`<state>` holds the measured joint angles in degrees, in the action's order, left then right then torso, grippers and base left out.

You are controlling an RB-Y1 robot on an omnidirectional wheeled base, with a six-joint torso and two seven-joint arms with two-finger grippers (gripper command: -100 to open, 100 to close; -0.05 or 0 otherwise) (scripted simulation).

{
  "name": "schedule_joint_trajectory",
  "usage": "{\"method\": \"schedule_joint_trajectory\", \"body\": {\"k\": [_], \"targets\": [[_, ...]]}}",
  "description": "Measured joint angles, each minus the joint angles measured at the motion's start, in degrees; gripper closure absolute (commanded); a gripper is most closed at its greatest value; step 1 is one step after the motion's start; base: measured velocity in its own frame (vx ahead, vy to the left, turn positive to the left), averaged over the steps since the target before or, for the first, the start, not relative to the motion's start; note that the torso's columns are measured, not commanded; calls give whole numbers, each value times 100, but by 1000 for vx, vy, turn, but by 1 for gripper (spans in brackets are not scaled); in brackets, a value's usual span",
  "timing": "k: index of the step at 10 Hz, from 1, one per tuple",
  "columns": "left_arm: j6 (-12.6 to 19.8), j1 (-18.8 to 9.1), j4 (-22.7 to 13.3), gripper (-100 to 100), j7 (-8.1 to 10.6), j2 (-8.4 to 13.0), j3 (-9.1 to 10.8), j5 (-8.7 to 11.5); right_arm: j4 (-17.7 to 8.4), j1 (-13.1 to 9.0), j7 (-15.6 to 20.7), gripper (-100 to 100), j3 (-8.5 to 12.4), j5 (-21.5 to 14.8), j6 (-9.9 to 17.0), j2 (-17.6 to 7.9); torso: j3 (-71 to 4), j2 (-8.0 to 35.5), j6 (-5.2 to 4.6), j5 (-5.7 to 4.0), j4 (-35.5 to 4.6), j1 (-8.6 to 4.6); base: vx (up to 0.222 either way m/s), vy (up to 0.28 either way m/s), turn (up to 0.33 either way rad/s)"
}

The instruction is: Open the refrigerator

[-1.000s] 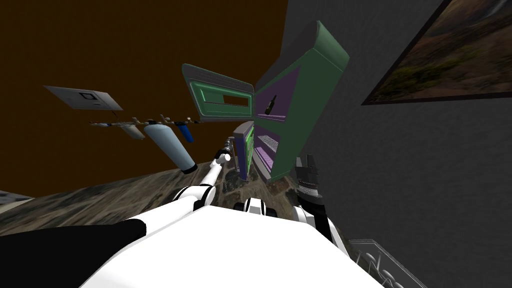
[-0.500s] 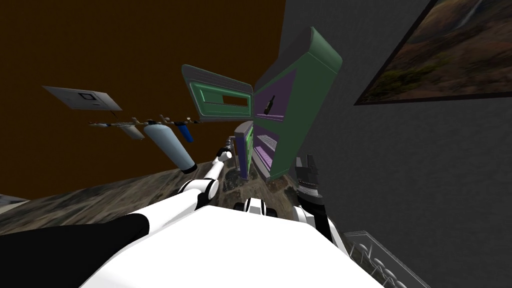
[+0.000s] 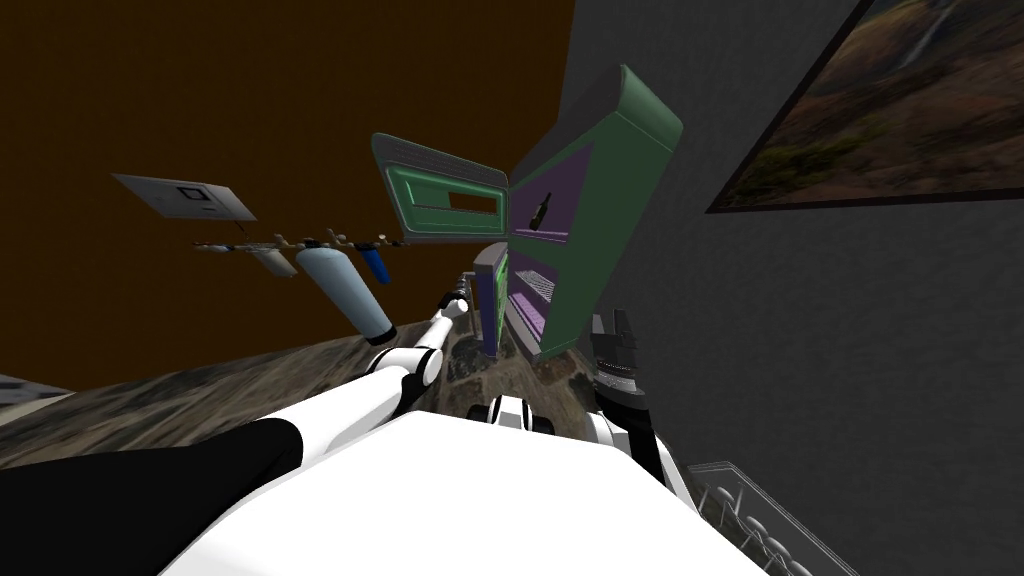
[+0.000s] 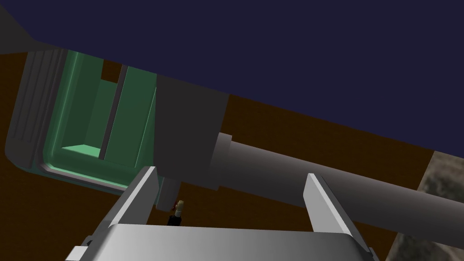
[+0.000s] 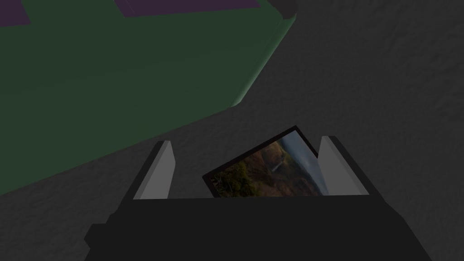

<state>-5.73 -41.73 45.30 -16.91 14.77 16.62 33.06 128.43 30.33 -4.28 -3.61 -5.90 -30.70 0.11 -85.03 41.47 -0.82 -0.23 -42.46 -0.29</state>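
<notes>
Fridge (image 3: 600,220) far ahead at right wall, upper door (image 3: 440,195) wide open leftward; left gripper (image 3: 458,295), spread and empty, reaches near ajar lower door (image 3: 490,300), probably to widen it; right gripper (image 5: 247,142), spread and empty, parked aside.

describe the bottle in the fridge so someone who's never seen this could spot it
Start at the green refrigerator, whose upper door hangs open. Inside its purple top compartment a bottle stands on the shelf. It is slim and nearly black, the one dark shape against the purple lining.
</notes>
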Motion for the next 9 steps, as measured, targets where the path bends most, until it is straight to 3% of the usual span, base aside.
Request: {"method": "schedule_joint_trajectory", "body": {"k": [1,3,4,6,7,8,9], "targets": [[-56,-96,-84,-100,-150,-22,172,39,0,-3,0,0,-1,0,0,0,17,32,-15,4,2,-9,-162,1,-133],[-209,-373,-428,-100,-254,-36,173,102,0,0,0,0,0,0,0,0,28,47,64,9,5,14,-36,10,24],[-259,-544,-724,-100,-210,15,95,124,0,0,0,0,0,0,0,0,22,37,59,10,0,28,5,6,46],[-290,-847,-1113,-100,-246,-15,147,112,0,0,0,0,0,0,0,0,11,21,19,-1,-6,4,-11,4,25],[-304,-852,-1142,100,-240,-12,143,112,0,0,0,0,0,0,0,0,16,31,40,7,11,4,-2,-4,-35],[-348,-897,-1287,100,-70,124,-54,151,0,0,0,0,0,0,0,0,12,23,27,0,-3,7,12,5,-12],[-260,-812,-1066,100,-151,34,105,130,0,0,0,0,0,0,0,0,13,22,20,-2,-7,0,153,4,130]]}}
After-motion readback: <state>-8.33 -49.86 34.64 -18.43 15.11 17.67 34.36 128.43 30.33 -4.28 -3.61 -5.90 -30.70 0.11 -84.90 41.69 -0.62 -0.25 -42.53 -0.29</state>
